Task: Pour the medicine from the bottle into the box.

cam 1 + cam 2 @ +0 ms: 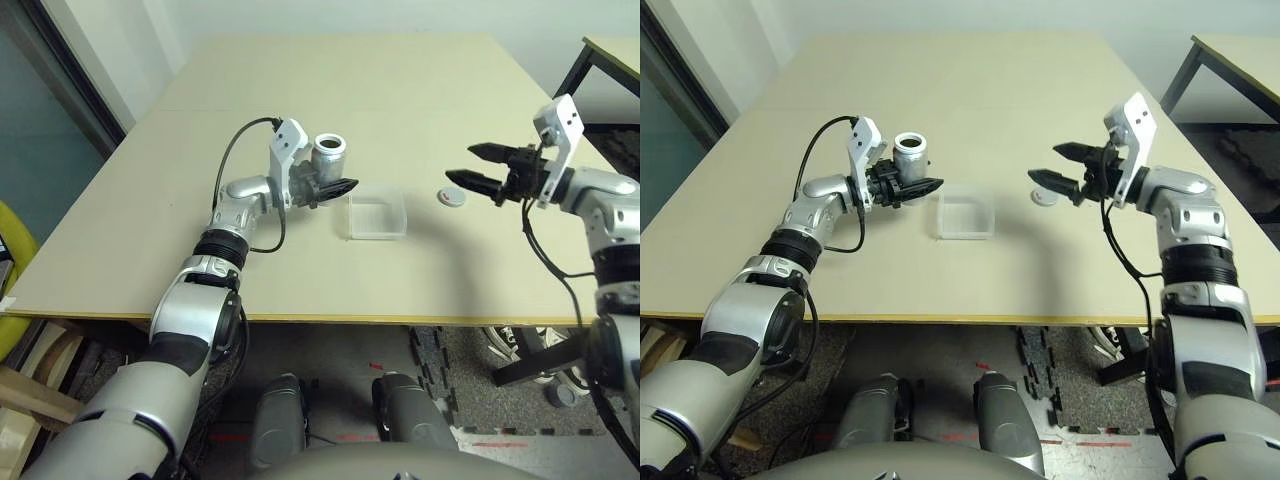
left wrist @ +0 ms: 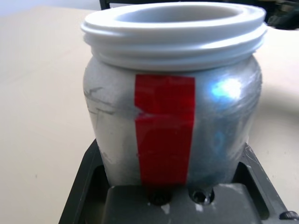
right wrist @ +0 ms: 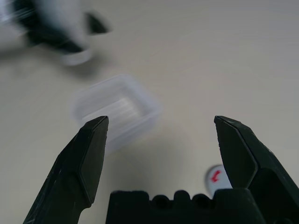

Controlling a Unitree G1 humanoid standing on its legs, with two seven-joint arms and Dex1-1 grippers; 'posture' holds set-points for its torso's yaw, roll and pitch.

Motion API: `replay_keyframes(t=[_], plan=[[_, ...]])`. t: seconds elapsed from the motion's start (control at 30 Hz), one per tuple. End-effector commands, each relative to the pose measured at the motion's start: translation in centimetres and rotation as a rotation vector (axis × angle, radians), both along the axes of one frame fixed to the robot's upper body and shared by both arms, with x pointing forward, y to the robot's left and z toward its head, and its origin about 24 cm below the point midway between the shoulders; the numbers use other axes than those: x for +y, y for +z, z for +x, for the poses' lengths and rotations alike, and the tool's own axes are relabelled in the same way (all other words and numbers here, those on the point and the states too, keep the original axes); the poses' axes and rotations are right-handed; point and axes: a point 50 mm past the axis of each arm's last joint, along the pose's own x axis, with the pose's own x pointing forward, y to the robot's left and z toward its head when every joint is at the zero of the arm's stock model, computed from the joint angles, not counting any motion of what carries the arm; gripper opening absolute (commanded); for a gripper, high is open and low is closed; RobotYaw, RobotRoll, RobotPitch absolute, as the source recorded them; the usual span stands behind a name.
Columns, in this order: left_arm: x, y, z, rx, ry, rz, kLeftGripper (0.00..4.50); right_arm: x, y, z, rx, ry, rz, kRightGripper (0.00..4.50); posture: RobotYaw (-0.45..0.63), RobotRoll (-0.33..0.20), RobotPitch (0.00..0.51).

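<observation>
Silver arms reach in from the bottom corners of the head view. Left of the middle, the left gripper [image 1: 335,187] has its jaws shut tight on the bottle [image 1: 328,155], which stands upright with its round mouth open at the top. In the left wrist view the bottle's lower part is hidden by the black jaws, and a red strip runs down its side. No pill can be made out; the inside of the bottle cannot be seen.

Just right of that gripper, the clear box [image 1: 377,216] sits on the worktop [image 1: 400,90], near the middle of the picture.

At the right side, the right gripper [image 1: 476,168] hangs above the worktop with its jaws wide open, holding nothing. A small white cap [image 1: 453,196] lies partly hidden behind its lower finger.
</observation>
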Motion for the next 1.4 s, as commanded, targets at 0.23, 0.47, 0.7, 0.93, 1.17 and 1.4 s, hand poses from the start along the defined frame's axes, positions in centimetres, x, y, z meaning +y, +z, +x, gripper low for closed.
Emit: replay_keyframes(t=[0.23,0.47,0.7,0.93,1.17,1.4], plan=[[0.6,0.4,0.4,-0.016,0.026,0.059,2.7,1.6,-1.6,-0.8,0.048,0.088,-0.083,4.5,-0.24,0.0,0.035],[1.2,1.1,1.1,-0.037,0.091,0.138,2.7,2.5,-2.3,-0.6,0.046,0.1,-0.072,4.5,-0.24,0.0,0.026],[1.8,3.1,2.8,-0.252,0.253,0.54,2.7,3.0,-2.8,-0.8,0.046,0.099,-0.051,4.5,-0.24,0.0,0.019],[-1.4,5.5,3.5,-0.874,0.15,1.16,2.7,3.5,-3.0,-0.8,0.046,0.076,-0.005,4.5,-0.26,0.0,0.019],[-5.1,5.4,2.7,-1.372,-0.199,1.451,2.7,3.5,-2.9,-0.8,0.038,0.042,0.023,4.5,-0.28,0.0,0.023],[-6.0,5.2,2.9,-1.594,-0.403,1.735,2.7,3.9,-3.3,-0.9,0.036,0.02,0.056,4.5,-0.3,0.0,0.028]])
